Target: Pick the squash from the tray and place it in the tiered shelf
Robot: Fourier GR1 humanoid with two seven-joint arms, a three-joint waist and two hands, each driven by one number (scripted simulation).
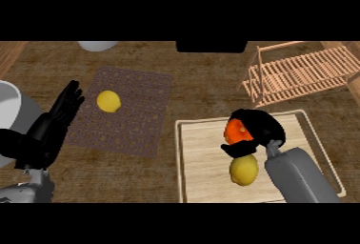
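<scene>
1. Head view: the right hand (255, 127) is seen over the upper part of the tray (204, 181), its black fingers curled round the orange squash (235, 131), which is partly hidden by them.
2. Just below that hand, a yellow lemon (244, 170) is lying on the tray's pale wood (whether it is touched by the thumb cannot be told).
3. The wooden tiered shelf (302, 71) is standing at the upper right, beyond the tray and apart from the squash.
4. To the left, a second yellow lemon (108, 101) is resting on a brown woven mat (134, 124).
5. The left hand (53, 126) is held at the left edge beside the mat, fingers straight and pointing up, nothing in it.
6. A white bowl (97, 45) is cut off at the top edge, with a dark object (211, 46) to its right.
</scene>
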